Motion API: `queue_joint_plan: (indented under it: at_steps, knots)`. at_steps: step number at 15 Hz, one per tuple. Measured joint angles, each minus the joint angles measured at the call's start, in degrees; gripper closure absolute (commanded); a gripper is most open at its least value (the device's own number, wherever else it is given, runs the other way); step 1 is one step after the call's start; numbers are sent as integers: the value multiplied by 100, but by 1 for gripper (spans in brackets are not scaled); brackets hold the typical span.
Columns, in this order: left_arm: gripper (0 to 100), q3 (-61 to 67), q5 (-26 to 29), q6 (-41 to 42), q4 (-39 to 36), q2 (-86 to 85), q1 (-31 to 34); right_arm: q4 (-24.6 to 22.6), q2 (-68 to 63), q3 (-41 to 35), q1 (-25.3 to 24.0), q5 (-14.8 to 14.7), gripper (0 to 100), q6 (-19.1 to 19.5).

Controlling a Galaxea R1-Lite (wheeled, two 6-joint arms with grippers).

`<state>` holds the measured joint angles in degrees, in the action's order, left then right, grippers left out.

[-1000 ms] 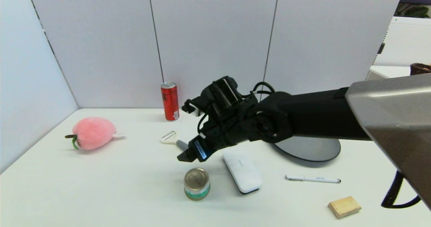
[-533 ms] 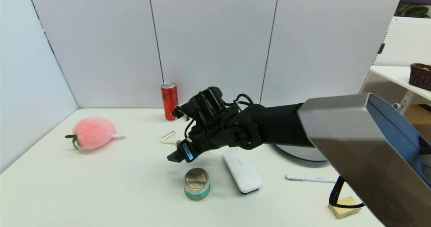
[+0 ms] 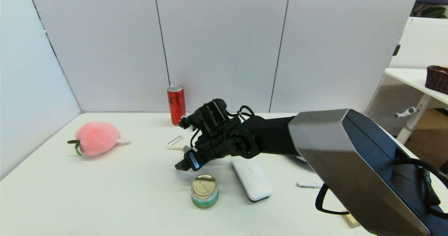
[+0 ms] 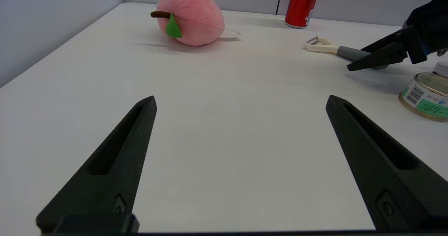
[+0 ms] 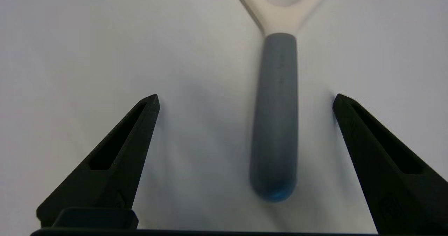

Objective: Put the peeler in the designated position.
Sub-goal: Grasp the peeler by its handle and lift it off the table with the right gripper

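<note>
Peeler (image 5: 276,124) lies flat on white table (image 3: 105,194).

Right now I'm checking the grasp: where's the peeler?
Head view: the peeler lies flat left of centre, before the red can, its grey handle between the open right end effector fingers.

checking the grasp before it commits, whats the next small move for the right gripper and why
Probably close, after easing down if needed. The right gripper is open with the peeler handle lying between its fingers, slightly off-centre. In the left wrist view the fingertips sit low at the handle. The left gripper is open over bare table.
</note>
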<state>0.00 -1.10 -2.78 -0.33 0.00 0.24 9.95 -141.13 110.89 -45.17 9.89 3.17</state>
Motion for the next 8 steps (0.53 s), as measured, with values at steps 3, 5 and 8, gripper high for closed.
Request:
queue_joint_plan:
  at_steps: [3,5,8]
  knots:
    - [0,0,-2,0,0,0,0,-2,-52,30,18,-44,0,7]
    - [0,0,-2,0,2,0,0,11,-60,30,27,-121,100,2]
    - [0,0,-2,2,2,0,0,41,-60,30,29,-129,100,-4]
